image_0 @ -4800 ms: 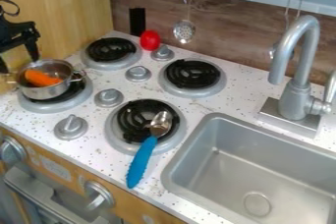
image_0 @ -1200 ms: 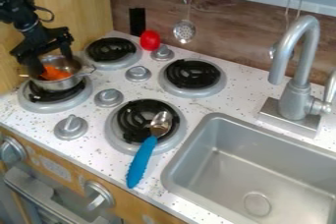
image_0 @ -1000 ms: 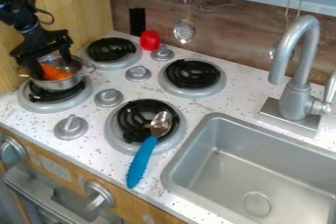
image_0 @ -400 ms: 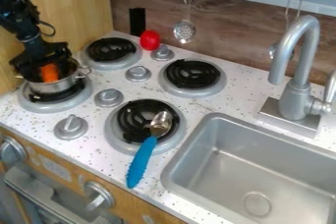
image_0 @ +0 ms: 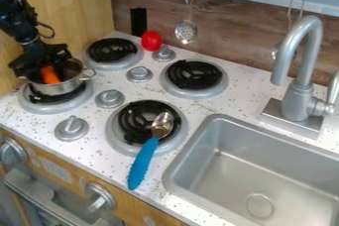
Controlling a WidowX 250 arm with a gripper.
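The black gripper [image_0: 49, 69] hangs over the silver pot [image_0: 58, 88] on the front left burner, its fingers down inside the rim. It is shut on the orange carrot [image_0: 49, 75], which stands steeply tilted in the pot. The carrot's upper end is hidden between the fingers, and the gripper covers the pot's back left part.
A blue-handled spoon [image_0: 143, 163] lies across the front right burner [image_0: 119, 145]. A red object [image_0: 151, 40] stands behind a stove knob [image_0: 164, 54]. The sink [image_0: 173, 170] and faucet [image_0: 301, 96] are at right. A wooden wall [image_0: 73, 7] borders the left side.
The gripper came in from the upper left and down into the pot. Its spread fingers have since drawn together on the carrot, which has turned from lying slanted to more upright.
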